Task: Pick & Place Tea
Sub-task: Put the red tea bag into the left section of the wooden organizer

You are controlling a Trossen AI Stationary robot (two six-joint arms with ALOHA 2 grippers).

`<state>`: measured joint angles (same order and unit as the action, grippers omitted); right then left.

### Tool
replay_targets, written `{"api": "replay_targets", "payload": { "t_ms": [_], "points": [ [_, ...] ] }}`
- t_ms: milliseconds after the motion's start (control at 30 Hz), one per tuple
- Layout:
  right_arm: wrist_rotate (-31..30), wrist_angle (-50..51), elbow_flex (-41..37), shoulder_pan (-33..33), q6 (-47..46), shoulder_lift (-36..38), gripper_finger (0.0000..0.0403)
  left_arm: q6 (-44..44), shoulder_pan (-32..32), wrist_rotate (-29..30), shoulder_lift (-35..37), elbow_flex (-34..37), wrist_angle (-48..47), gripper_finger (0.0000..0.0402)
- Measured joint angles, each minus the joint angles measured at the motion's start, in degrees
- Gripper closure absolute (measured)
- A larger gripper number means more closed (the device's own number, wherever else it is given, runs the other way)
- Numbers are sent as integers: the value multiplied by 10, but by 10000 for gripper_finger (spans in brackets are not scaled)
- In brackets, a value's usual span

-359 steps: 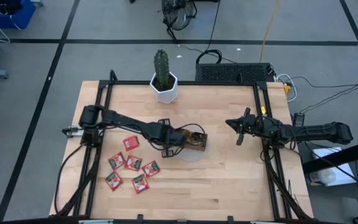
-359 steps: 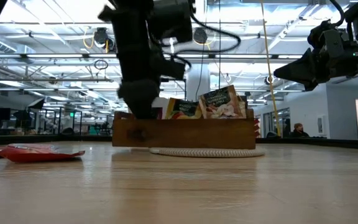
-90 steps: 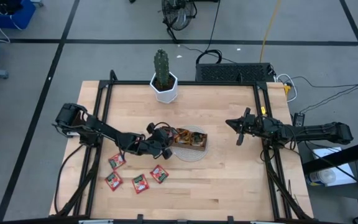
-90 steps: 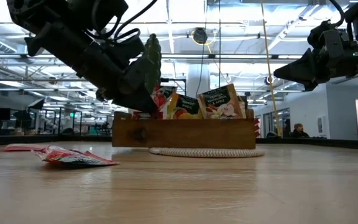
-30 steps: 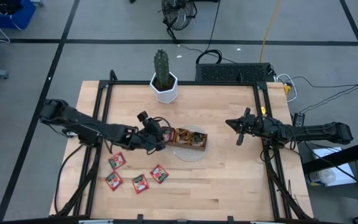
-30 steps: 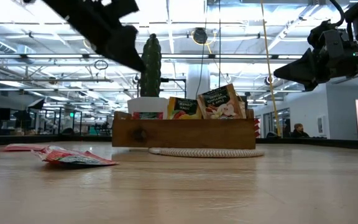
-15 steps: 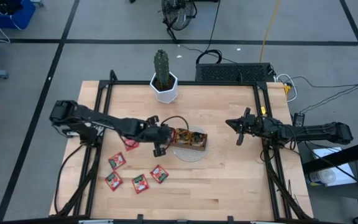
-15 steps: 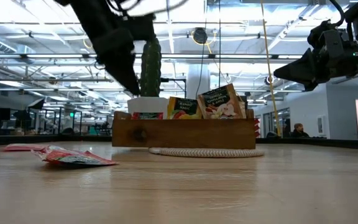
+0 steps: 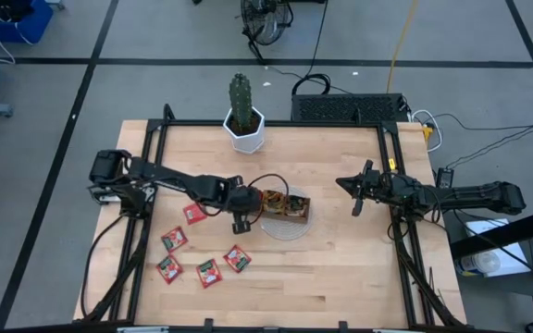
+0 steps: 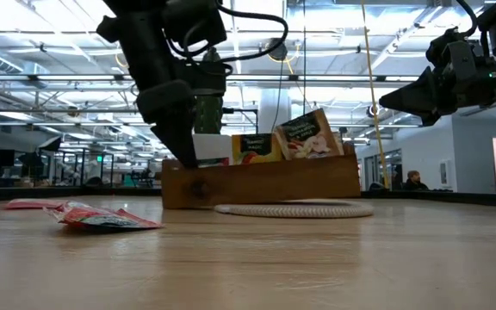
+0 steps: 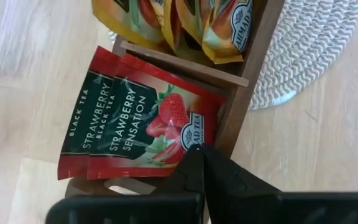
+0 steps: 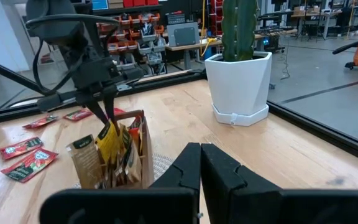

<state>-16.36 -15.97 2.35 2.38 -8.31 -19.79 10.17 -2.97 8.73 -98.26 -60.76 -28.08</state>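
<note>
The brown wooden tray (image 9: pixel 302 220) stands on a round woven mat (image 11: pixel 309 50) mid-table. Orange-yellow tea sachets (image 11: pixel 185 25) stand in it, and red strawberry sachets (image 11: pixel 142 124) lean in its left end compartment. Several more red sachets (image 9: pixel 174 239) lie flat on the table to the tray's near left. My left gripper (image 11: pixel 202 152) is shut and points steeply down at the tray's left end (image 10: pixel 179 185). My right gripper (image 9: pixel 354 196) hangs shut in the air at the right, touching nothing. My left gripper's shut fingertips (image 11: pixel 197 163) come down slantwise from above onto a corner of the front red sachet (image 11: pixel 188 144), right beside the tray's side wall (image 11: pixel 238 109). Nothing sits between the fingers. Whether they also touch the wall, I cannot tell.
A cactus in a white pot (image 9: pixel 244 129) stands at the table's far edge, behind the tray. Black frame rails (image 9: pixel 146 185) run along the table's left and right sides. Bare wood lies between the tray and my right arm and along the near edge.
My left gripper has hardly shifted, only turned to point steeply down at the tray's left end. The tray, level before, now sits askew in the low view, nudged a little to the right.
</note>
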Motion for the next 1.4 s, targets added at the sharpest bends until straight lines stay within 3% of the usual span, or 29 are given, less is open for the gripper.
{"api": "replay_targets", "payload": {
  "t_ms": [400,967,1233,1400],
  "points": [
    [0,0,0,0,0,0,403,-42,5,22,-2,-81,-70,401],
    [0,0,0,0,0,0,403,-55,33,-2,-3,-71,-72,401],
    [0,0,0,0,0,0,403,-58,31,-27,-80,-73,-60,401],
    [0,0,0,0,0,0,403,-55,29,-28,-90,-75,-60,401]
  ]
}}
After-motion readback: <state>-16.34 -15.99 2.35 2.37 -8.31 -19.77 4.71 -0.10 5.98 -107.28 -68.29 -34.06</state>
